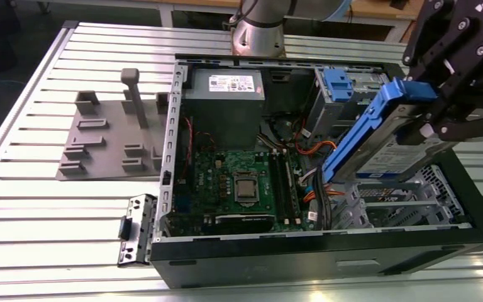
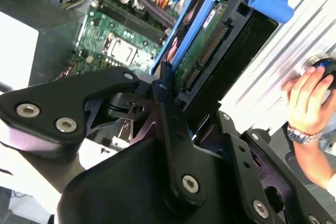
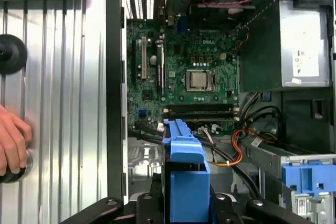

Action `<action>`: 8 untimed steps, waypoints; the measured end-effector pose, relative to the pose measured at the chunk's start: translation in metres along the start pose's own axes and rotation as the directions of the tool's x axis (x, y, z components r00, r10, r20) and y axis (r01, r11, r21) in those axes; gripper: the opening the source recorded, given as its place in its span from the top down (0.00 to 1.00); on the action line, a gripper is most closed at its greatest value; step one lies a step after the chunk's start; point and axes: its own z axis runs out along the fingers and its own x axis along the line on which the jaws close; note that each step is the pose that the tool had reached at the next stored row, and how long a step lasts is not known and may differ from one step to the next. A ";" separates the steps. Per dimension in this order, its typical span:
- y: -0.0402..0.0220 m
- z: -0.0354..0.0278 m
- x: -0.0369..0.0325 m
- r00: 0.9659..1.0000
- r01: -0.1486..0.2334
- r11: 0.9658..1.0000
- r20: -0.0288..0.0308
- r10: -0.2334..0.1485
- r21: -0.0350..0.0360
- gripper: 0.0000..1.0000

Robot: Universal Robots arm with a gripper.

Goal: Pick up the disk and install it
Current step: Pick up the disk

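Slatted aluminium table (image 1: pixel 48 207) carries an open black PC case (image 1: pixel 326 258) lying on its side, side panel off.

Inside the case, near to far in the exterior view: green motherboard (image 1: pixel 233 182) with CPU seated in its socket (image 1: pixel 248 187) in the middle, orange and black cables (image 1: pixel 313 182) bundled just beside it toward the exterior view's right, then the grey power supply box (image 1: pixel 224 100) with its white sticker at the far end. Drive cage (image 1: pixel 342 100) sits at the far corner on the exterior view's right with a blue plastic tab (image 1: pixel 336 80) on top.

Gripper (image 1: pixel 434 126) hangs over the case edge on the exterior view's right, jaws clamped onto the disk (image 1: pixel 392 141). Disk is held tilted, clear of the case floor, blue carrier frame toward the motherboard, white-and-blue label facing out. In the second wrist view the fingers (image 2: pixel 168 108) press against the disk (image 2: pixel 210 51) near its connector edge, circuit board side showing.

Grey plastic fixture (image 1: pixel 111 135) with upright pegs sits on the table at the exterior view's left, right beside the case. A person's hand (image 3: pixel 11 145) grips a black knob in the wrist views.
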 end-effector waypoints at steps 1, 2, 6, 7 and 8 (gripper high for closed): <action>-0.0045 0.0002 0.0001 1.000 0.000 1.000 0.000 0.000 0.000 0.64; -0.0090 0.0004 0.0002 1.000 0.000 1.000 0.000 0.000 0.000 0.64; -0.0327 0.0045 0.0008 1.000 0.000 1.000 0.000 0.000 -0.001 0.64; -0.0365 0.0059 0.0009 1.000 0.000 1.000 0.000 0.000 -0.001 0.64; -0.0401 0.0072 0.0011 1.000 0.000 1.000 0.000 0.000 -0.001 0.64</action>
